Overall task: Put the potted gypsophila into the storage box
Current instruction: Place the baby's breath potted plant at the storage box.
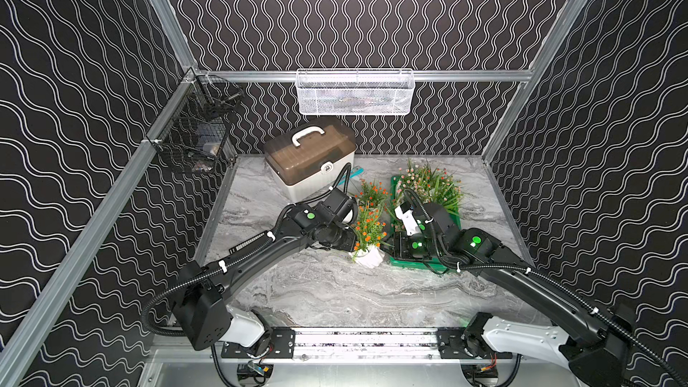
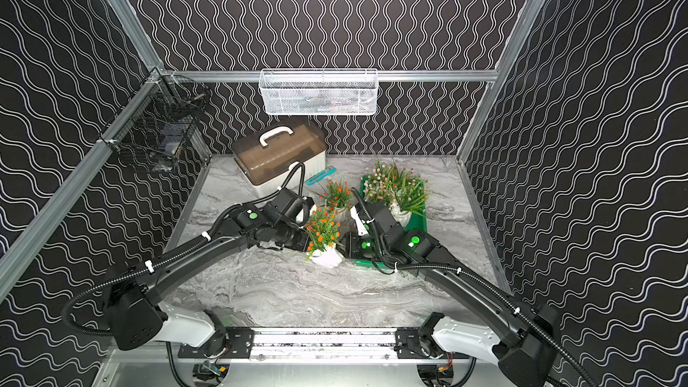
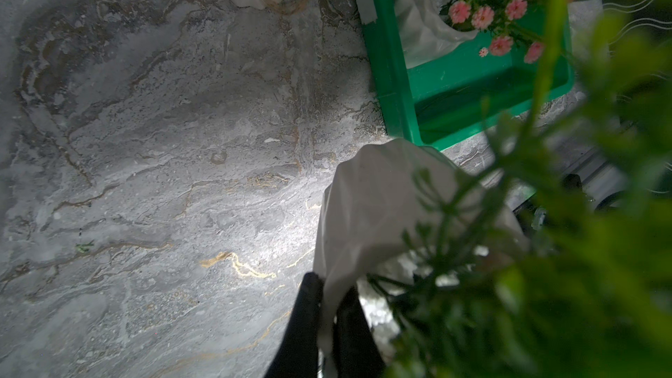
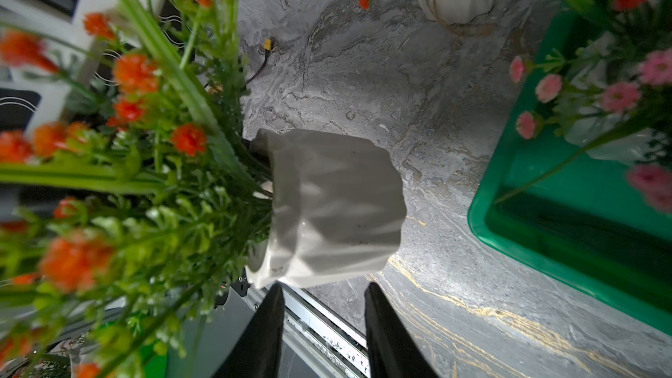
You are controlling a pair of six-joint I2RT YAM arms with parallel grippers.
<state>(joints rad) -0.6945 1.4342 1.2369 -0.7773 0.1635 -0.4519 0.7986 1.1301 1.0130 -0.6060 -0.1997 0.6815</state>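
Note:
A potted gypsophila with orange flowers hangs tilted just left of the storage box, a bright-green tray. My left gripper is shut on the rim of its white ribbed pot. My right gripper is open, its fingertips right at the same pot's side, with nothing between them. Pink-flowered pots stand in the tray's far half. Another orange-flowered pot stands on the table beyond, left of the tray. The right arm hides the tray's near half in both top views.
A white case with a brown lid stands at the back left. A white wire basket and a black one hang on the rails. A teal strip lies by the case. A yellow connector lies on the marble.

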